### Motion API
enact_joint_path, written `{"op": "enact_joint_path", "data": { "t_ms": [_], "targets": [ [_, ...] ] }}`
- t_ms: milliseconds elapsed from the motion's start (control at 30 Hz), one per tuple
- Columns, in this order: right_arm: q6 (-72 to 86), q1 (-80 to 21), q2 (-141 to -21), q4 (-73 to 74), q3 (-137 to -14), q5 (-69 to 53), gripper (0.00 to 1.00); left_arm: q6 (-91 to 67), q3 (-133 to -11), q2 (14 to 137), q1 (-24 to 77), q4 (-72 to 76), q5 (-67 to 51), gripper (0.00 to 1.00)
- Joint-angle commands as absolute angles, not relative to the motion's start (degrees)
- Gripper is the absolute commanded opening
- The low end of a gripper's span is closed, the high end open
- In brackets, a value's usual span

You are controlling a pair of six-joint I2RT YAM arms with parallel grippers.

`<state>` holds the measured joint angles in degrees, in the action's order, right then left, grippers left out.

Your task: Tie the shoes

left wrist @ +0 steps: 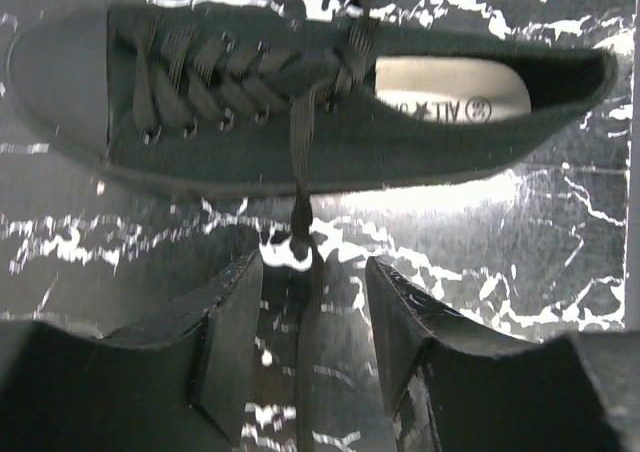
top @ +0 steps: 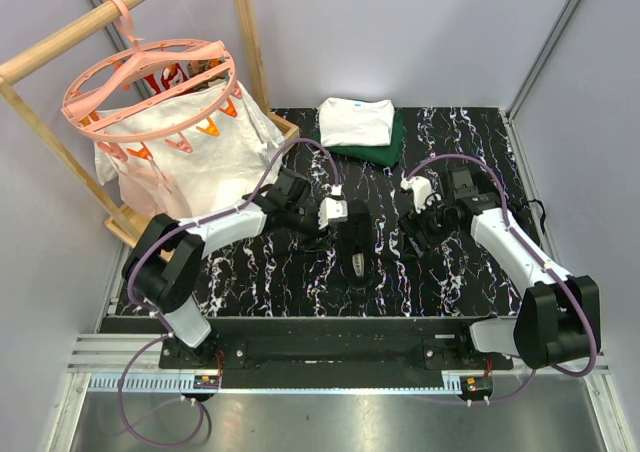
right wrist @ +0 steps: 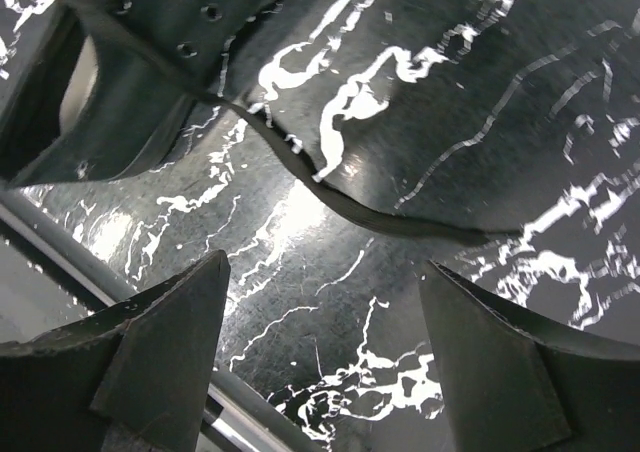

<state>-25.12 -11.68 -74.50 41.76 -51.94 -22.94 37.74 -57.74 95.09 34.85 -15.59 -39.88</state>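
Observation:
The black lace-up shoe (top: 352,240) lies in the middle of the marbled table, a pale grey patch on its near end. In the left wrist view the shoe (left wrist: 300,112) stretches across the top, toe to the left. One thin lace (left wrist: 303,272) runs from its eyelets down between my left gripper's (left wrist: 312,307) fingers, with a gap on each side. My right gripper (right wrist: 325,292) is open over bare table just right of the shoe (right wrist: 130,72). Another lace (right wrist: 330,187) curves across the table beyond its fingertips.
Folded white and dark green clothes (top: 358,122) sit at the back of the table. A pink clip hanger (top: 150,87) and white cloth (top: 200,162) hang on a wooden rack at the back left. The table's metal edge (right wrist: 60,242) shows in the right wrist view.

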Motion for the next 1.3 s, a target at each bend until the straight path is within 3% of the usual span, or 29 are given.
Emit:
{"op": "enact_joint_path", "data": {
  "t_ms": [0,333,433,467,533,1100,1267],
  "targets": [
    [-30.9,-11.4,-77.1,41.8,-52.4,-27.4,0.83,38.6,-61.3,97.0,35.7,-11.3,-43.5,0.48],
    [-33.6,-11.5,-80.5,41.8,-52.4,-27.2,0.78,38.4,-63.9,100.7,36.1,-11.3,-44.1,0.25],
    [-35.4,-11.4,-81.2,41.7,-52.0,-26.7,0.77,38.2,-64.2,100.6,36.2,-11.5,-44.8,0.16],
    [-36.2,-11.5,-81.5,41.7,-51.9,-26.1,0.77,38.1,-64.2,100.4,36.2,-11.6,-45.3,0.06],
    [-37.1,-11.5,-82.4,41.5,-51.7,-25.8,0.76,37.4,-64.0,99.2,36.2,-11.5,-46.1,0.00],
    [-38.9,-11.6,-87.6,37.6,-51.2,-23.9,0.56,15.4,-60.5,97.7,36.6,6.0,-49.1,0.00],
    [-41.2,-12.9,-89.5,36.0,-49.9,-21.5,0.56,15.5,-59.3,97.2,36.6,6.3,-48.9,0.00]
  ]
}}
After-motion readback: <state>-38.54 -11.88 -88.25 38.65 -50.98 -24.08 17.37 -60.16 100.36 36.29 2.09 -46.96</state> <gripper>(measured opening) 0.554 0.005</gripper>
